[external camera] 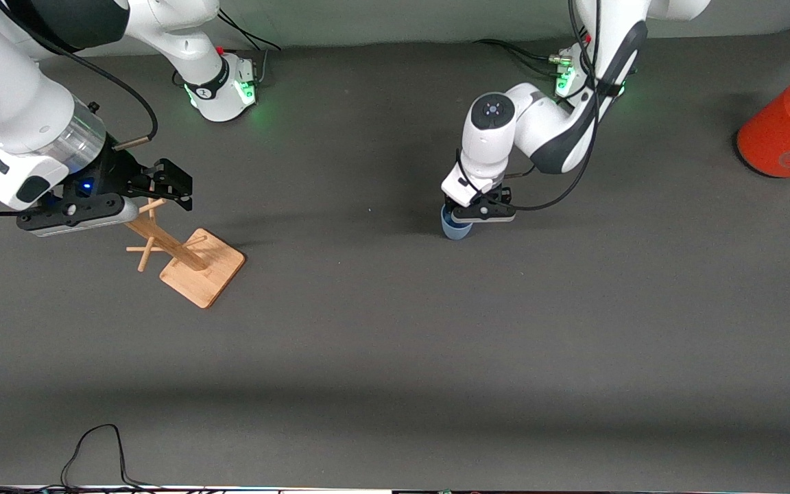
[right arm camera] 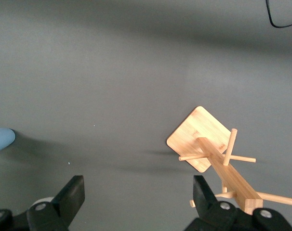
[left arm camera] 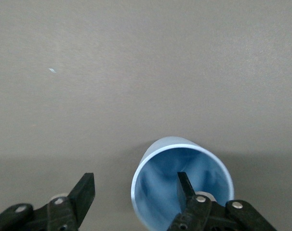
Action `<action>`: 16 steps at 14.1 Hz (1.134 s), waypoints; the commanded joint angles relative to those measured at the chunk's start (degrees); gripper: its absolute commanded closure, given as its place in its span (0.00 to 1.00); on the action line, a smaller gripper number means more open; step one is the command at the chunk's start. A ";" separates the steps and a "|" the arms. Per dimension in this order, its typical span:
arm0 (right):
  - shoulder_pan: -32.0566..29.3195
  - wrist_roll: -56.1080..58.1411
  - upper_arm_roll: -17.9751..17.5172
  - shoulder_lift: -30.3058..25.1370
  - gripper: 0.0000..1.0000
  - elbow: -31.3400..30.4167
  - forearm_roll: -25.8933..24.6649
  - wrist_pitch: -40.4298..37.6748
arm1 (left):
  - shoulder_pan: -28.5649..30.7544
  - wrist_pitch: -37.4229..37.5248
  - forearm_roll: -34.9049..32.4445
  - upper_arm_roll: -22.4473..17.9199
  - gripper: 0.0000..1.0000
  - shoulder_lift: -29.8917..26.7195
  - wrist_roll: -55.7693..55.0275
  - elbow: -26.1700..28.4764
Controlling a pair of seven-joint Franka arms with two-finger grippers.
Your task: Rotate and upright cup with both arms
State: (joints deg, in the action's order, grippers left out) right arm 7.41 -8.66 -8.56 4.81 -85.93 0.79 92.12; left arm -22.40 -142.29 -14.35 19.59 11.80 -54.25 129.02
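Note:
The pale-blue cup [external camera: 455, 228] stands on the dark table mat below the left arm's hand, its open mouth up toward the left wrist camera [left arm camera: 160, 192]. My left gripper [external camera: 480, 212] is open and straddles the cup's wall: one finger [left arm camera: 185, 188] is inside the mouth, the other [left arm camera: 84, 191] outside, apart from the rim. My right gripper [external camera: 173, 186] is open and empty, up in the air over the wooden rack [external camera: 189, 255]. In the right wrist view, the gripper [right arm camera: 138, 188] shows open and the cup's edge [right arm camera: 1, 139] shows far off.
The wooden peg rack [right arm camera: 208, 144] stands toward the right arm's end of the table. A large orange-red can [external camera: 787, 129] with a silver top lies at the left arm's end. A black cable [external camera: 97, 449] loops at the table's near edge.

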 commanded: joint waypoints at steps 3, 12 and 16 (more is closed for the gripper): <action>0.06 0.05 1.87 0.64 0.00 1.38 0.70 -0.10 | -0.02 16.64 12.46 0.36 0.13 -8.19 8.94 -5.85; 0.06 0.49 5.83 0.56 0.00 1.29 4.13 1.04 | 23.51 50.69 19.88 -2.45 0.00 -13.46 35.15 -27.68; 0.15 0.49 5.74 0.73 0.00 1.38 3.86 0.95 | 33.19 58.42 19.18 -3.24 0.00 -15.14 46.92 -32.41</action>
State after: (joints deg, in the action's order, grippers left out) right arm 7.25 -8.64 -3.08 4.86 -85.88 3.84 93.39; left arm 7.38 -87.83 4.39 16.06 -2.58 -12.52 99.36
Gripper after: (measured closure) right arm 0.000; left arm 0.000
